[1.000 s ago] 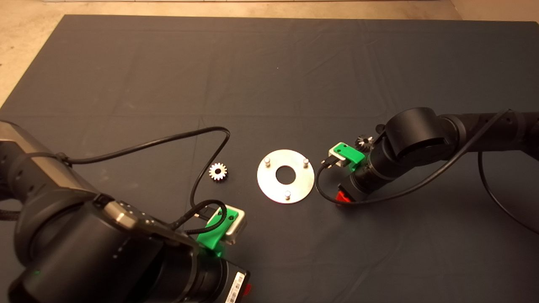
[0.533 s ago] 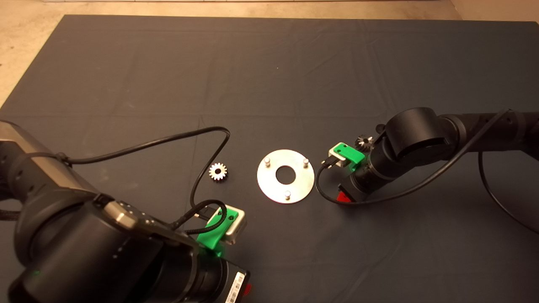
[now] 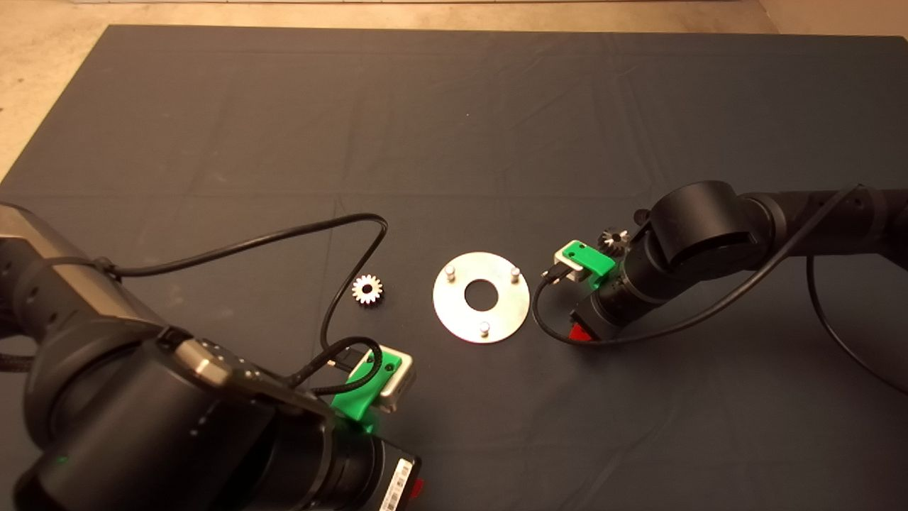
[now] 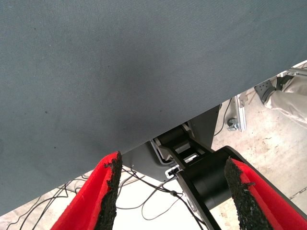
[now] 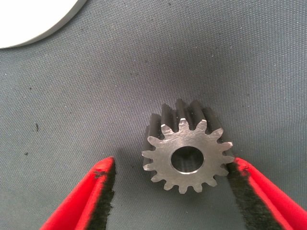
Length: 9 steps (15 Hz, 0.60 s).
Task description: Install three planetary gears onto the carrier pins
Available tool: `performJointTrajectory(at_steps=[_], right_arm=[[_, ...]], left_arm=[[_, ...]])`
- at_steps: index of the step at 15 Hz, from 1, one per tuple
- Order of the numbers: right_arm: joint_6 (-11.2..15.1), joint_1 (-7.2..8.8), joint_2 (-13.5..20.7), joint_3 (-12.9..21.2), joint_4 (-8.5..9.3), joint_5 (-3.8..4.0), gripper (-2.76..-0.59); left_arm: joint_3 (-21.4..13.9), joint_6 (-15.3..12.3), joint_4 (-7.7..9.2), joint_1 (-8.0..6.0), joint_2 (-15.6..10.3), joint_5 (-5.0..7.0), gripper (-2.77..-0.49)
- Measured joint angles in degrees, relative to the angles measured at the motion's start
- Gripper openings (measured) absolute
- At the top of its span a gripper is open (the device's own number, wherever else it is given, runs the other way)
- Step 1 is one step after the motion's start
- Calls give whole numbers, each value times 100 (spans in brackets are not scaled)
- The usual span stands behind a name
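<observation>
The round shiny disc (image 3: 505, 312) lies mid-mat with three upright carrier pins (image 3: 450, 272) in a triangle, all bare. One planetary gear (image 3: 367, 289) lies flat left of the disc. A second gear (image 3: 613, 239) lies right of the disc, behind my right wrist. My right gripper (image 3: 578, 331) is low over the mat just right of the disc. In the right wrist view it (image 5: 172, 167) is open around a third gear (image 5: 187, 148) lying flat: one pad (image 5: 240, 187) is at its teeth, the other is apart. My left gripper (image 4: 172, 184) is open and empty at the mat's near edge.
The disc's rim (image 5: 43, 24) shows in the right wrist view, close to the gear. A black cable (image 3: 333, 234) loops over the mat near the left gear. Past the mat's edge the left wrist view shows the robot's base (image 4: 201, 158) and a person's leg (image 4: 292, 100).
</observation>
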<state>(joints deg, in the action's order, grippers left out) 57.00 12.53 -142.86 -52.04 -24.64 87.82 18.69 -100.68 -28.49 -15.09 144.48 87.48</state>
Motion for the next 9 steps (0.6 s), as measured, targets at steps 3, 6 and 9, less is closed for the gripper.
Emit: performJointTrajectory(at_steps=[3,6,9], right_arm=[[0,0,0,0,0,0,-181],[-1,0,0,0,-9,0,-181],[-20,0,0,-5,-22,0,-181]], left_arm=[[0,-1,0,0,0,0,-179],[0,0,-1,0,0,0,-179],[0,0,0,0,0,0,-179]])
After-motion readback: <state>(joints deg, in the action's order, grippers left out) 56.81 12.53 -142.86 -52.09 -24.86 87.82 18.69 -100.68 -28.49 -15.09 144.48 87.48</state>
